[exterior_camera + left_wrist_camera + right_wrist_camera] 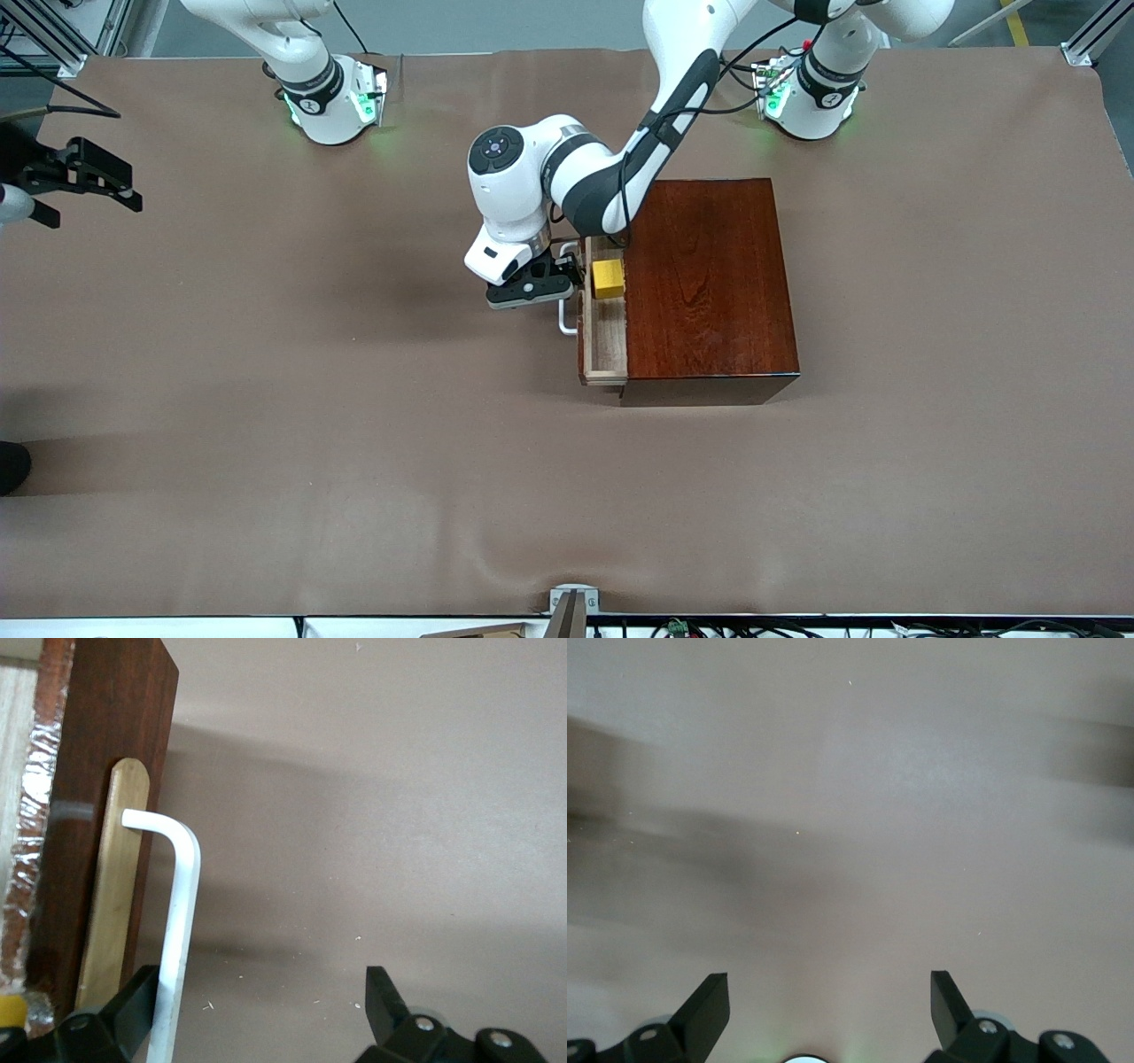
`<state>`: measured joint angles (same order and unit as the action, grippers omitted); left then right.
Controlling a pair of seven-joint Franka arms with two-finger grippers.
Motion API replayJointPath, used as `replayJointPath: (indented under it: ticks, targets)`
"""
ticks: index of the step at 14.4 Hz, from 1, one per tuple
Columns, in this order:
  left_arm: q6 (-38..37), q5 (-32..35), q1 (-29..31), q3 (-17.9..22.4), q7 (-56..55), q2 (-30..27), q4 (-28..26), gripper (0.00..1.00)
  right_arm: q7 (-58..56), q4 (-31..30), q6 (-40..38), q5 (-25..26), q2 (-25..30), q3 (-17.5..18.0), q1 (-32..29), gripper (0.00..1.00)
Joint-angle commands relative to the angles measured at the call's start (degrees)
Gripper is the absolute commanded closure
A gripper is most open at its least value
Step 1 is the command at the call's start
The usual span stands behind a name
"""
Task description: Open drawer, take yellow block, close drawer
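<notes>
Take the wooden box (709,283) as your landmark: it sits on the brown tabletop (266,399), toward the left arm's end. Its drawer (604,341) is slid partway out on the side facing the right arm's end, so you see a narrow strip of pale wood inside. The yellow block (608,278) lies in that exposed strip, in the part of it farther from the front camera, close against the edge of the box top.

Your left tool (542,285) is at the drawer front, right by the white handle (567,319). In the left wrist view the tool (266,1010) stands open, fingers spread wide: one finger (133,1005) is just beside the white handle bar (177,939), on the drawer side of it, and the other is well clear over bare tabletop. You cannot tell from these views whether that near finger actually touches the bar. The dark drawer front (106,815) and a sliver of the yellow block (9,1010) show at the edge of that view.

Your right tool (84,173) waits well apart from the box, at the right arm's end of the tabletop. In its wrist view the tool (828,1010) is open, with only bare tabletop beneath it.
</notes>
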<state>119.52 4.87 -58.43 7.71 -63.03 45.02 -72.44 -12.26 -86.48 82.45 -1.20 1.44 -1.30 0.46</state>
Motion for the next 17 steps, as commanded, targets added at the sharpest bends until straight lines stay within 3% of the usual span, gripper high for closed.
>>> replayJointPath:
  ticks: [1, 5, 8, 12, 17]
  targets:
    - [4.0, -1.5, -1.2, -1.2, -1.9, 2.8, 2.6, 0.00, 0.0, 0.3, -0.3, -0.1, 0.5, 0.2, -0.6, 0.00]
    - [6.4, -1.6, -2.2, -1.2, -3.9, 3.5, 3.6, 0.00, 0.9, 0.3, -0.7, 0.0, 0.5, 0.1, -1.0, 0.00]
    - [7.9, -1.6, -2.3, -1.2, -3.9, 3.5, 3.6, 0.00, 9.2, 0.3, -0.8, 0.0, 0.5, 0.2, -0.1, 0.00]
    - [11.6, -1.5, -2.7, -1.5, -4.9, 4.1, 3.6, 0.00, 9.4, 0.3, -0.8, 0.1, 0.5, 0.2, 0.0, 0.00]
    - [10.8, -0.7, -2.9, -1.3, -4.6, 3.4, 3.0, 0.00, 9.5, 0.3, -0.7, 0.1, 0.4, 0.3, 1.1, 0.00]
